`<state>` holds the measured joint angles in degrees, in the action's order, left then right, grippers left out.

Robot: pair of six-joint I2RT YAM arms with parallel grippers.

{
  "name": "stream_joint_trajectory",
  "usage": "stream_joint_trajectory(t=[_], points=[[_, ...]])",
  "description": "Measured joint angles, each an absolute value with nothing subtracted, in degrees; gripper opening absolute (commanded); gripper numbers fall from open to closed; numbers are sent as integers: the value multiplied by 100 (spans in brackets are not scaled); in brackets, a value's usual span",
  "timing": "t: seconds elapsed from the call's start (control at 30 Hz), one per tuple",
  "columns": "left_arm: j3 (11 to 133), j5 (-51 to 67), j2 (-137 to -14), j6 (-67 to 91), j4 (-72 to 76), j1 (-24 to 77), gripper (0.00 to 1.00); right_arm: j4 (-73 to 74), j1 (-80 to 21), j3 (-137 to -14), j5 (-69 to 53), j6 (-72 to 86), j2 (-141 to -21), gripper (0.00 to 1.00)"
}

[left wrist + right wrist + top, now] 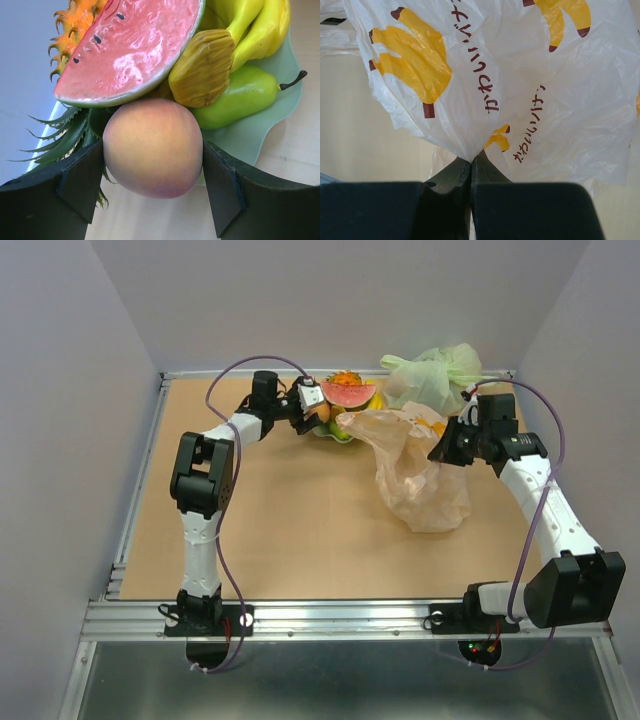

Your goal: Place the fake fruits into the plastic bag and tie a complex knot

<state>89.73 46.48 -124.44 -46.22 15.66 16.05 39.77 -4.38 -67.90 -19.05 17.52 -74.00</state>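
a tan board tabletop (300, 530) floors a booth with plain pale grey walls (60, 390), and a metal rail (330, 615) runs along its near edge. at the back, a pale green bowl (252, 140) holds the fake fruits: watermelon slice (130, 45), bananas (250, 22), spiky pineapple (70, 25) and green fruit (235, 97). the left gripper (152, 187) has its jaws clamped on the peach (152, 145) at the bowl's rim; whether the peach rests on the bowl is hard to tell. just right of the bowl the plastic bag (420, 480) stands crumpled on the board. the right gripper (471, 165) pinches a fold of its film, jaws together. a pale green knotted bag (432, 375) lies behind, by the back wall.
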Motion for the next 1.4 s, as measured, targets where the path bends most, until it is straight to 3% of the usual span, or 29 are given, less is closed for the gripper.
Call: stream_joint_trajectory(t=[0.4, 1.27, 1.4], points=[[8960, 4628, -12324, -4711, 1337, 1584, 55, 3979, -412, -6790, -1881, 1737, -7397, 0], [8510, 4716, -11485, -5511, 119, 1337, 55, 3940, -412, -6790, -1859, 1739, -7397, 0], [8510, 4851, -11421, -5787, -211, 1337, 61, 3938, -412, -6790, -1863, 1739, -7397, 0]])
